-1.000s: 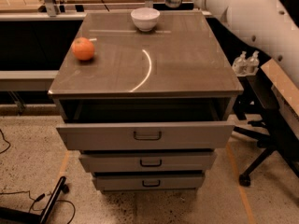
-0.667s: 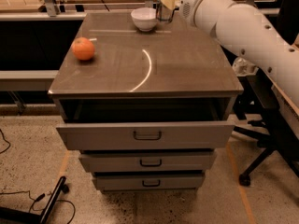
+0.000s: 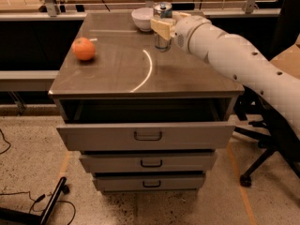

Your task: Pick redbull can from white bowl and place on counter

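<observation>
The redbull can [image 3: 162, 42] is upright just right of the white bowl [image 3: 141, 18], outside it, at the back of the counter [image 3: 117, 67]. Its silver top shows above the tan fingers [image 3: 161, 28]. I cannot tell whether its base touches the counter top. My gripper [image 3: 162, 28] is shut around the can's middle, and the white arm [image 3: 234, 55] reaches in from the right. The bowl looks empty.
An orange fruit [image 3: 84, 49] lies at the counter's left edge. The top drawer [image 3: 145, 135] is pulled partly open, with two closed drawers below. An office chair base [image 3: 262, 163] stands at the right. Cables and a black bar [image 3: 51, 203] lie on the floor at left.
The arm has swung in from the upper right. The gripper with the can has come down and forward, from beside the bowl's far rim to lower beside its right.
</observation>
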Robot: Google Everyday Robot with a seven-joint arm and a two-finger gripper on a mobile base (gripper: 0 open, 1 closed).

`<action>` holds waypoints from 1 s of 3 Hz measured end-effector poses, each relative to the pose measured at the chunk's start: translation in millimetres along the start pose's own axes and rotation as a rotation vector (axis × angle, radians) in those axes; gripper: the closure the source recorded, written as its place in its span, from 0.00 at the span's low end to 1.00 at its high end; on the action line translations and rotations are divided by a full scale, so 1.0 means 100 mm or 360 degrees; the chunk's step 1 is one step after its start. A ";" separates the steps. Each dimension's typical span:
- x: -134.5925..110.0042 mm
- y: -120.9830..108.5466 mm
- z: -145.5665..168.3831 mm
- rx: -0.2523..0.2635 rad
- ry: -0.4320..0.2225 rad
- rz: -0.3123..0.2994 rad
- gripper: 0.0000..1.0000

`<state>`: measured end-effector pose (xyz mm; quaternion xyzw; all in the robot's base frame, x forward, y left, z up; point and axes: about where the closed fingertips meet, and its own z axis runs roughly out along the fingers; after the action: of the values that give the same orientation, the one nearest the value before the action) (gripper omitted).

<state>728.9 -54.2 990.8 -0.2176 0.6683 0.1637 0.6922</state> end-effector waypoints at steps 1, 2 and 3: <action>0.45 -0.03 0.01 0.0047 0.0021 -0.0027 1.00; 0.72 -0.02 0.06 0.0068 0.0012 -0.0044 1.00; 0.71 -0.01 0.07 0.0068 0.0008 -0.0043 0.83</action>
<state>739.1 -56.5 919.9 -0.2122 0.6705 0.1394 0.6971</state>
